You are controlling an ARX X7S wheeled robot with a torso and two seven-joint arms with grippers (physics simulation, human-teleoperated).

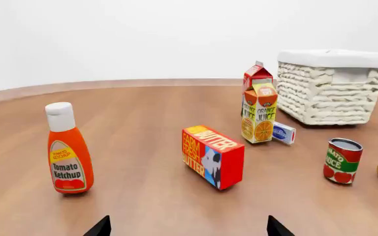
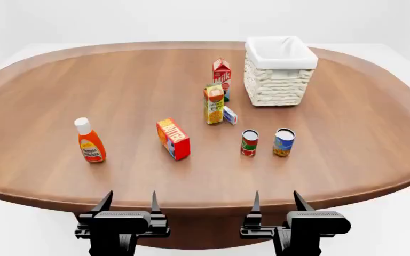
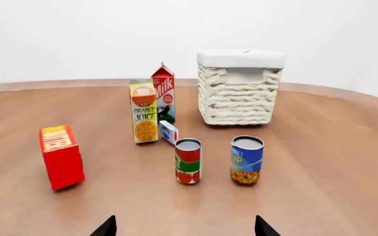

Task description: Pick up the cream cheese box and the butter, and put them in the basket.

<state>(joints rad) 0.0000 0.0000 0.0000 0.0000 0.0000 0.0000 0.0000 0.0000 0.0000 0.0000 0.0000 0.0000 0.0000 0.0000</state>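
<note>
- Head view shows us at the very start of the job: neither item has been picked up, and the basket [image 2: 281, 71] at the far right of the desk [image 2: 62, 90] looks to hold nothing, though we see only part of its inside.
- The butter [image 2: 173, 138] stands on its long edge on the desk, left of centre and nearest our left arm, well apart from the basket.
- The cream cheese box [image 2: 229, 114] sits on the desk just beside the orange juice carton [image 2: 213, 103], on the carton's right, between it and the basket; the red milk carton [image 2: 221, 72] stands just behind.
- Two cans stand in front of that group: the tomato can [image 2: 249, 142] and the blue-labelled can [image 2: 284, 142]. They lie between our right arm and the cream cheese box, so we judge a reach there must clear them.
- The tomato ketchup bottle [image 2: 89, 141] stands alone at the left, out of the way.
- The left end effector [image 2: 128, 201] is spread wide, holding and touching nothing, short of the desk's near edge.
- The right end effector [image 2: 279, 200] is likewise spread wide and empty.
- Still to do: both grasps, both carries, both drops.
</note>
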